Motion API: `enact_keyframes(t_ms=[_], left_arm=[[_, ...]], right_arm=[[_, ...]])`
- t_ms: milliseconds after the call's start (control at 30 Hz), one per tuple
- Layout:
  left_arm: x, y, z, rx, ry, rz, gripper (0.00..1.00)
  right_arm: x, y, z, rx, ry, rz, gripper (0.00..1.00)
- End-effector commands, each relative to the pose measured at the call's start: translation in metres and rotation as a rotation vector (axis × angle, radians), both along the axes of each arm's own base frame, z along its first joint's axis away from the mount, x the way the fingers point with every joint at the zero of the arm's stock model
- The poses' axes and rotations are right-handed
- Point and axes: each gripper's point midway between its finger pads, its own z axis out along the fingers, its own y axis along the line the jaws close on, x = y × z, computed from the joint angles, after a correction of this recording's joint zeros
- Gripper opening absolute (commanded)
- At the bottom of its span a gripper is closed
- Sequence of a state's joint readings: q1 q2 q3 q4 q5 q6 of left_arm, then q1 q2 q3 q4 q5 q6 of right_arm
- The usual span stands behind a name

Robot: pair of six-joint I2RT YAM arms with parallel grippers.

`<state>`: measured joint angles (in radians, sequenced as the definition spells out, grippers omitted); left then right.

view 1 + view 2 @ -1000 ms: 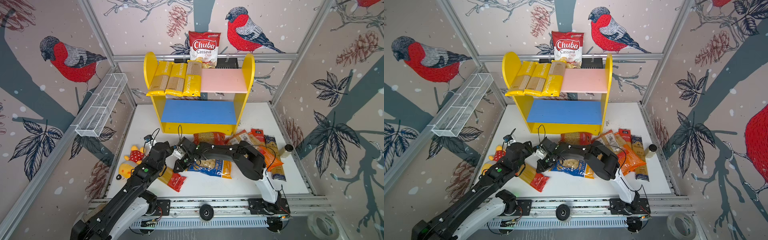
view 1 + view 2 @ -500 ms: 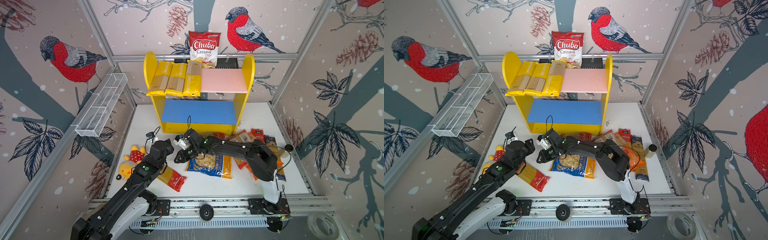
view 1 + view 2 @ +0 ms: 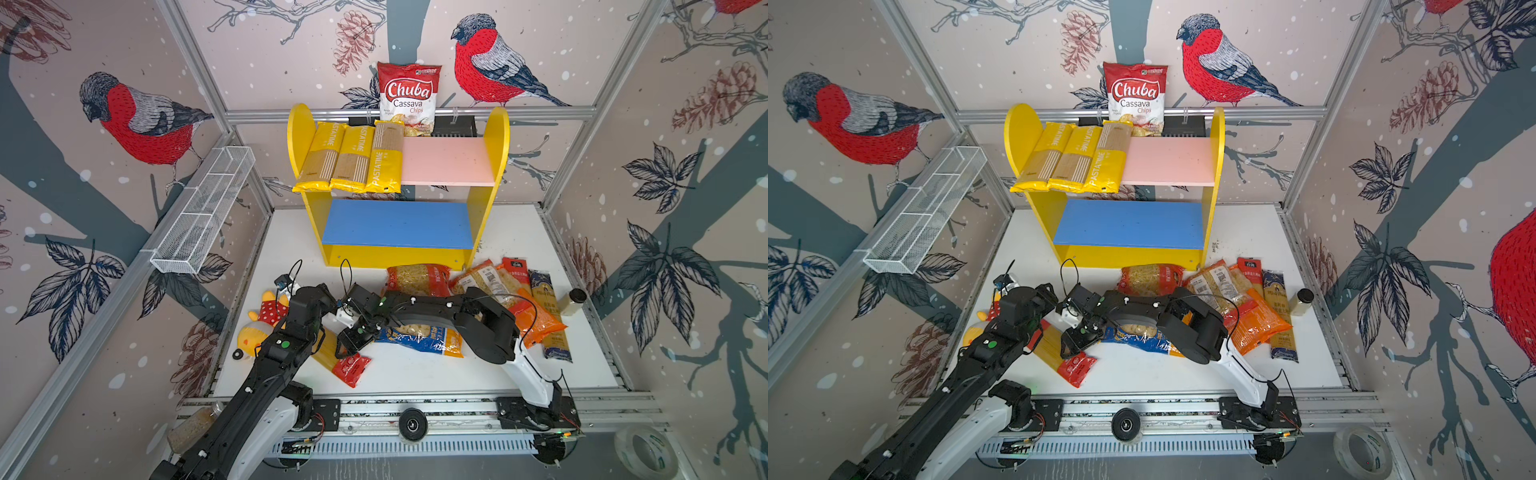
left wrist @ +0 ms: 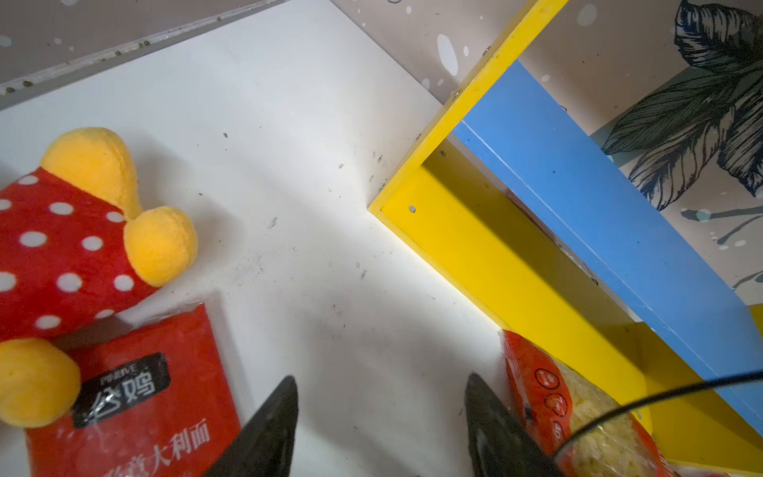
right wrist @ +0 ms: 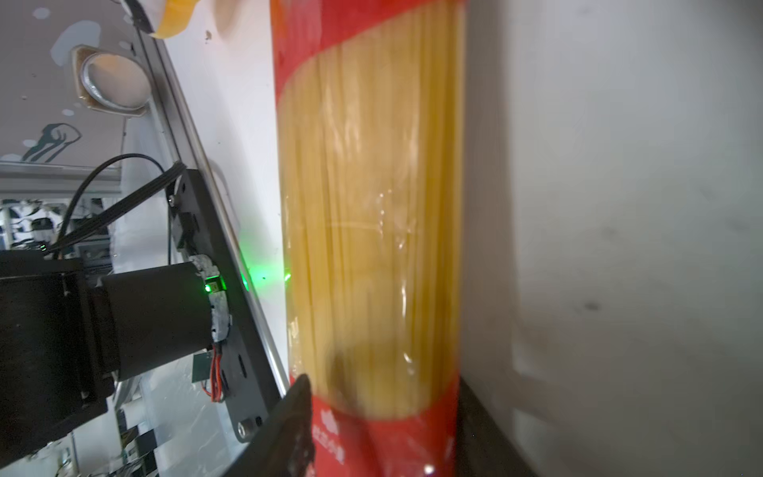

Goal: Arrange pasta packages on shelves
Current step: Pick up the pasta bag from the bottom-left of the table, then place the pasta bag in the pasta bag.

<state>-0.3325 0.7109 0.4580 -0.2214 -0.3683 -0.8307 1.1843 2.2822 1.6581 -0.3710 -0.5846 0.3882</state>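
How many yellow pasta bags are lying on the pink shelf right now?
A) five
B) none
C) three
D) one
C: three long yellow pasta bags lie side by side on the pink shelf, filling one end of it; the rest of that board is bare.

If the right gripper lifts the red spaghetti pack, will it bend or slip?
The red spaghetti pack probably stays fairly stiff: long straight strands fill it. Its glossy film may slip. The right gripper straddles one end, so the far end may droop.

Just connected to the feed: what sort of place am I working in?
Probably a staged test cell, not a shop: bird-print wall panels on aluminium framing, a toy-like yellow rack on a white table, arms on a rail.
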Motion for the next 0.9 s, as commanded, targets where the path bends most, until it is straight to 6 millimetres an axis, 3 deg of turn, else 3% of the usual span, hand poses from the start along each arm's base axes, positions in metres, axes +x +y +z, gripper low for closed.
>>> enact_keyframes(t_ms=[0, 67, 200, 367, 500, 633, 767, 867], left_arm=[[0.001, -0.002, 0.004, -0.007, -0.02, -0.013, 0.63], [0.001, -0.002, 0.004, -0.002, -0.021, -0.018, 0.63], [0.004, -0.007, 0.01, -0.008, -0.034, -0.041, 0.63], [0.009, -0.017, 0.02, -0.024, -0.057, -0.093, 0.63], [0.016, -0.031, 0.038, -0.034, -0.104, -0.17, 0.64], [0.024, -0.056, 0.051, -0.079, -0.165, -0.297, 0.64], [0.029, -0.083, 0.056, -0.179, -0.203, -0.406, 0.65], [0.028, -0.108, 0.052, -0.247, -0.216, -0.491, 0.66]], right_arm=[[-0.003, -0.017, -0.018, -0.095, 0.005, 0.0, 0.37], [0.001, -0.016, -0.01, -0.071, -0.003, -0.008, 0.26], [0.012, -0.01, 0.027, 0.035, -0.01, -0.036, 0.08], [0.035, -0.02, 0.077, 0.151, 0.007, -0.104, 0.0], [0.069, -0.052, 0.109, 0.188, -0.035, -0.213, 0.0], [0.101, -0.094, 0.127, 0.202, -0.066, -0.358, 0.0], [0.12, -0.144, 0.125, 0.194, -0.032, -0.52, 0.0], [0.121, -0.179, 0.115, 0.179, -0.019, -0.627, 0.0]])
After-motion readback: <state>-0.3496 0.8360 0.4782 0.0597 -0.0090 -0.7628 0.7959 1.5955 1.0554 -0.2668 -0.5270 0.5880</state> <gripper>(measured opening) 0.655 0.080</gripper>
